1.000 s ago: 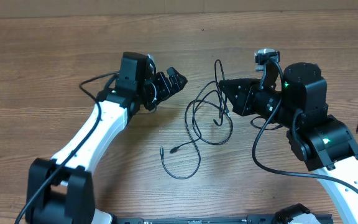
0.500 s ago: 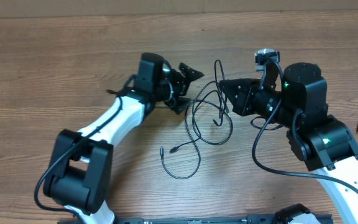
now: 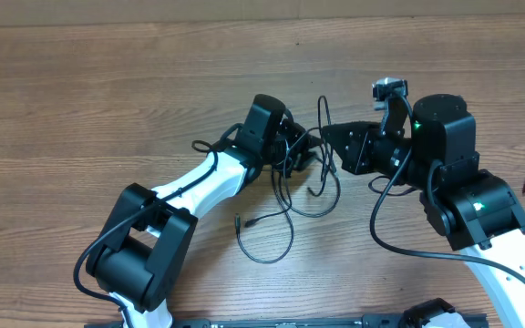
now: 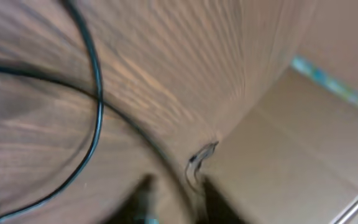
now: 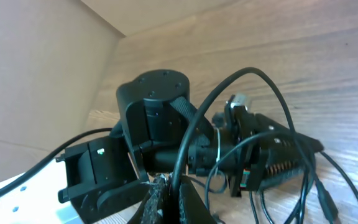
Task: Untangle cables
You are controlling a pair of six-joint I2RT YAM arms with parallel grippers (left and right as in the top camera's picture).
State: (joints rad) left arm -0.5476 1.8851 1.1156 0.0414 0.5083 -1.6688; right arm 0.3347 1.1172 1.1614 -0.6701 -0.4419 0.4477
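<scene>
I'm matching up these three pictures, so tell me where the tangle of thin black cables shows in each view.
Overhead: the cables lie mid-picture, between the two arms.
Left wrist: blurred, one strand of the cables curves down the left side.
Right wrist: the cables arch across the centre and right.
Shared landmark: the wooden table beneath them.

Left gripper (image 3: 304, 151) beside clamped right gripper (image 3: 328, 130)
</scene>
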